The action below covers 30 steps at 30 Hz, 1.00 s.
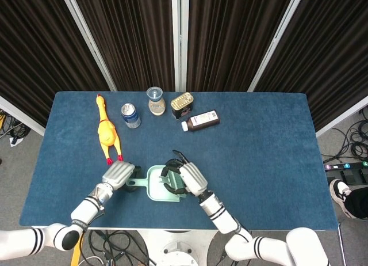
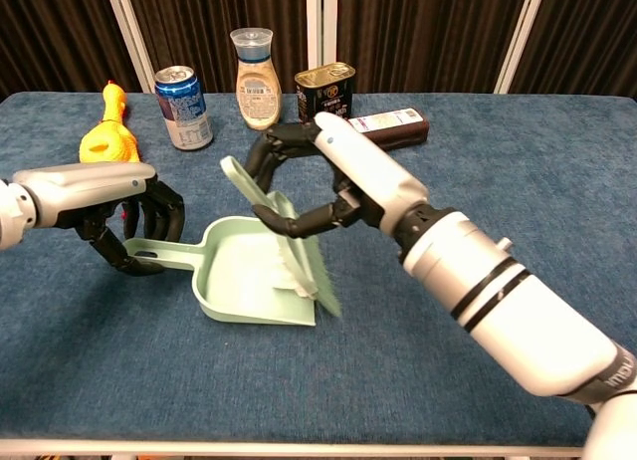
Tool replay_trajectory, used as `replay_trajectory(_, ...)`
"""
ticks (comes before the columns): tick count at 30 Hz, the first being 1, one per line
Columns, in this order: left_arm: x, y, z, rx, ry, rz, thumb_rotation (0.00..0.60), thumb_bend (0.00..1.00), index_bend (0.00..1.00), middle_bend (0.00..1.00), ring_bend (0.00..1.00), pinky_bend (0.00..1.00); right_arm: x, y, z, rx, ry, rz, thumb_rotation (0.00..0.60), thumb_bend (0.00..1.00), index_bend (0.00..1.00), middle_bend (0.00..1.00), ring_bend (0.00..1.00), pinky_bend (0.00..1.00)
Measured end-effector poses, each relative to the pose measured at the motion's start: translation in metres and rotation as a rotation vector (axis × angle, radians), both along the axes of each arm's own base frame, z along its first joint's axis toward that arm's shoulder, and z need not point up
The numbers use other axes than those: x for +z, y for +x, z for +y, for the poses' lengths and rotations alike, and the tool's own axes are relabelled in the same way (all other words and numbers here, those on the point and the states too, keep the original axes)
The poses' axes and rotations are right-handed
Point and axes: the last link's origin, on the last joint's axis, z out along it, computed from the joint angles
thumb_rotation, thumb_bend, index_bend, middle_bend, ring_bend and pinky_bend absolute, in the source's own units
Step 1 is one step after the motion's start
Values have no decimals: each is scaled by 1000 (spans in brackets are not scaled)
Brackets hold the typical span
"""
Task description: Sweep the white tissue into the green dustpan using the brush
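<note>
My left hand [image 2: 139, 219] grips the handle of the green dustpan [image 2: 234, 271], which lies flat on the blue cloth; the head view shows that hand [image 1: 118, 175] to the left of the pan [image 1: 154, 186]. My right hand [image 2: 309, 176] holds the green brush [image 2: 251, 189] tilted, with its bristles [image 2: 314, 281] down over the pan's open right side. In the head view the right hand [image 1: 184, 178] covers the pan's right half and partly hides the brush. Only a sliver of the white tissue [image 2: 290, 274] shows, inside the pan against the bristles.
Along the far side stand a yellow rubber chicken [image 1: 106, 133], a soda can [image 1: 130, 116], a capped jar [image 1: 155, 101], a tin [image 1: 181, 105] and a brown bottle lying on its side [image 1: 201, 120]. The table's front edge runs well below the pan.
</note>
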Motion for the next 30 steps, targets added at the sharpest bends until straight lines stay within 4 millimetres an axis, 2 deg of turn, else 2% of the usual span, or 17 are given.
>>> replay_trajectory(10, -10, 13, 1, 6, -8, -45, 600, 366, 573, 561, 449, 476, -10, 24, -2, 21, 7, -43, 600, 457, 713, 554, 278, 0)
replay_trajectory(17, -14, 16, 6, 30, -3, -59, 600, 367, 572, 562, 449, 476, -3, 28, -5, 25, -5, -80, 600, 457, 713, 554, 277, 0)
replay_trajectory(23, -3, 7, 13, 59, 29, -59, 600, 367, 572, 562, 449, 476, 21, 12, -14, 31, -37, -57, 600, 458, 715, 554, 273, 0)
replay_trajectory(27, 2, 2, 15, 71, 32, -49, 600, 366, 572, 562, 449, 476, 41, -9, -22, 12, -64, -3, 600, 462, 716, 554, 271, 0)
replay_trajectory(30, 1, 2, 15, 83, 25, -60, 600, 366, 572, 562, 449, 476, 46, -26, -25, -21, -68, 55, 600, 465, 720, 555, 267, 0)
